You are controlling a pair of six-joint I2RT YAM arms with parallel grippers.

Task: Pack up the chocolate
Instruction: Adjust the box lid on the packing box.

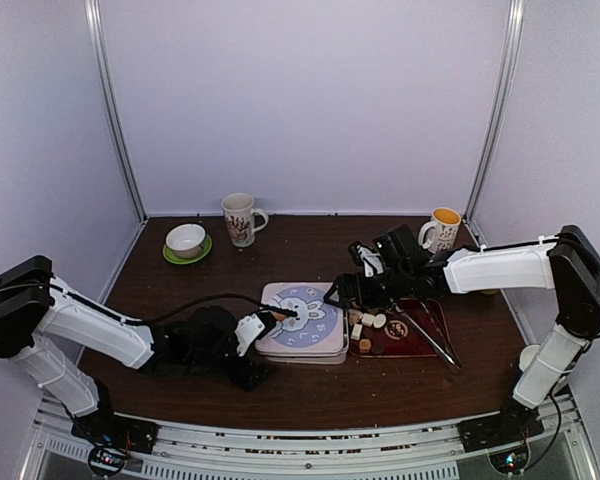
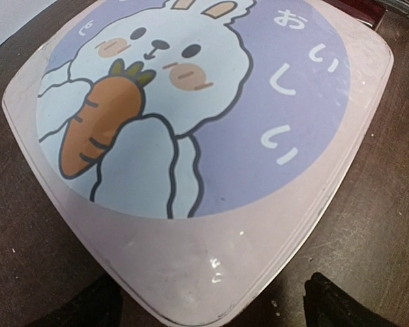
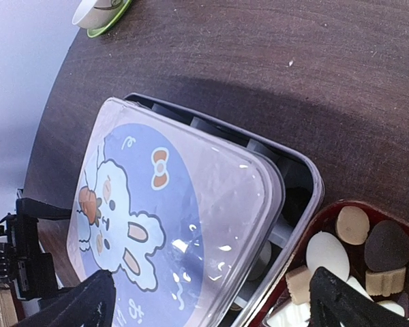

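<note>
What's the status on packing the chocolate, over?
Left gripper and right gripper open, empty, either side of the lid. Chocolate sits on the red tray beside the box. Lid askew over the box, blocking it.

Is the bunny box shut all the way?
No, it is partly open. The bunny lid sits shifted on the box, leaving a dark gap along two edges.

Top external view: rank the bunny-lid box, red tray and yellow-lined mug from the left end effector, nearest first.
1. Bunny-lid box, right beside the left end effector, centre.
2. Red tray, past the box, right.
3. Yellow-lined mug, back right corner.
</note>
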